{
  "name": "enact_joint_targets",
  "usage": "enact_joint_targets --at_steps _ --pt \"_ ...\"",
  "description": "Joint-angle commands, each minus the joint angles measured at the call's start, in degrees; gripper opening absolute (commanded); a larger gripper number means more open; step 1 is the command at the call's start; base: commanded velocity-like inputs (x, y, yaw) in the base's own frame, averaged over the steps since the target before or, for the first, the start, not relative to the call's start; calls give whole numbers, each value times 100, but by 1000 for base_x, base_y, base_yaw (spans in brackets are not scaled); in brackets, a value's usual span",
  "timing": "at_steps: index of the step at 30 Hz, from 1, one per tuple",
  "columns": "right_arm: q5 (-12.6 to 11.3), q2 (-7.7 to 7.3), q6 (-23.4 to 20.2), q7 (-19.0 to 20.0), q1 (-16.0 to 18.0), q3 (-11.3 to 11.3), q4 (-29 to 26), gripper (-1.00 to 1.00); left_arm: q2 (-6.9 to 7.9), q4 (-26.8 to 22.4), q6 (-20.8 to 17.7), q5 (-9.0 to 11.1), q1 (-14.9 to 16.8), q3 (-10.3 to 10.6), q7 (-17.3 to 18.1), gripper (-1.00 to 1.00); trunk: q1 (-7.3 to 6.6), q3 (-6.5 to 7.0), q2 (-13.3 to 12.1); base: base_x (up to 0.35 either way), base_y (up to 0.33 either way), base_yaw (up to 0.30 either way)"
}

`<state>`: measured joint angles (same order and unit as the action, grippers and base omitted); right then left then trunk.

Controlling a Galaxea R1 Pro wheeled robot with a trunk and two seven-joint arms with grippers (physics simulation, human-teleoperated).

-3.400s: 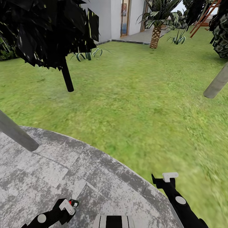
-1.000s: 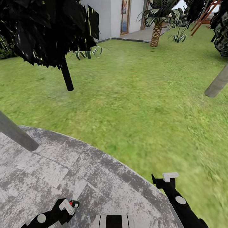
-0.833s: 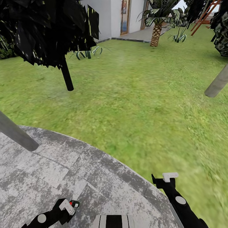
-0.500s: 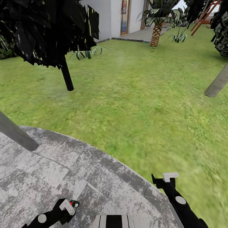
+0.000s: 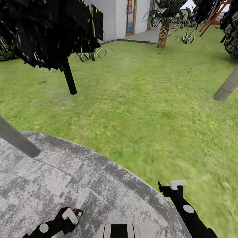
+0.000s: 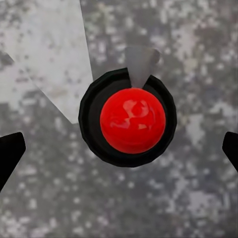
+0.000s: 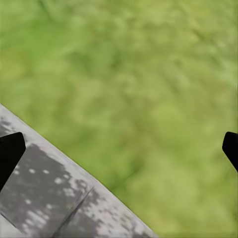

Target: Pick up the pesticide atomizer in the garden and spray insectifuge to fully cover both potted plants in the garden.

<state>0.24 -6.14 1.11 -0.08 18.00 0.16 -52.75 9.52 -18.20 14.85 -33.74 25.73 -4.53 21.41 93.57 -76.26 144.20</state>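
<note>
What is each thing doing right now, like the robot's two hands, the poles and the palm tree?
left gripper: open, empty, hanging over the patio.
right gripper: open, empty, hanging over the patio edge and lawn.
pesticide atomizer: standing upright, below the left gripper.
patio: grey, mottled, meeting the lawn.
grey poles: leaning in the picture.
palm: upright, far off by the house.

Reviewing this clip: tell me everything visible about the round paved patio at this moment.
The patio is a round slab of mottled grey and white stone pieces with visible seams. Its curved rim meets the green lawn directly. A grey post stands slanting on its left part. The left gripper hangs above the paving; the right gripper sits over the rim. The right wrist view shows that edge against grass.
</note>
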Motion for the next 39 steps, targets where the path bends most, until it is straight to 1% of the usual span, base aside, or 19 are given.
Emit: enact_joint_targets --at_steps 1,32,33,39 --pt "2 -1 12 -1 2 2 1 100 -3 0 27 -53 2 -48 30 100 -1 -4 1 0 0 0" --pt "2 0 12 -1 2 2 1 100 -12 1 27 -54 2 -46 30 100 -1 -4 1 11 0 0" --pt "2 -1 12 -1 2 2 1 100 -12 1 27 -54 2 -47 30 -100 -1 -4 1 0 0 0" --pt "2 -1 12 -1 2 2 1 100 -12 1 27 -53 2 -56 21 -100 -1 -4 1 0 0 0"
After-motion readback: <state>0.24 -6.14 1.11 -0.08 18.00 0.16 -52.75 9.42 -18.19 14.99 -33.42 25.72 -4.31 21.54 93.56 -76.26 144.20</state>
